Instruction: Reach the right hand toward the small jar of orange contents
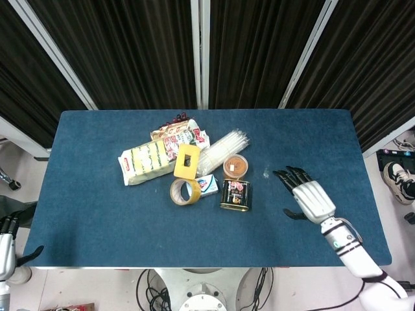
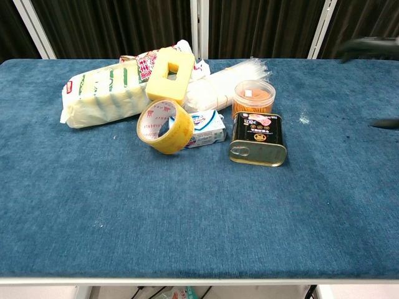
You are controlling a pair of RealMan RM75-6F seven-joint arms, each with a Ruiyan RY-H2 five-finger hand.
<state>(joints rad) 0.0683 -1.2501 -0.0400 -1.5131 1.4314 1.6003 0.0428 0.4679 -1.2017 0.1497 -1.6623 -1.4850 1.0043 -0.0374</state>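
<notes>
The small jar of orange contents [image 1: 236, 166] [image 2: 254, 98] stands upright near the table's middle, just behind a dark tin can [image 1: 235, 194] [image 2: 258, 138]. My right hand [image 1: 305, 195] hovers over the blue table to the right of the jar, fingers spread and empty, about a hand's width from it. In the chest view only dark fingertips [image 2: 368, 45] show at the right edge. My left hand [image 1: 6, 243] hangs off the table's left front corner, holding nothing.
Clustered left of the jar are a tape roll [image 1: 185, 191], a small blue-white box [image 1: 208, 184], a yellow block [image 1: 187, 161], a sponge pack [image 1: 146, 161], a snack bag [image 1: 180, 134] and a clear straw bundle [image 1: 222, 149]. The blue table [image 1: 97, 201] extends well beyond my right hand.
</notes>
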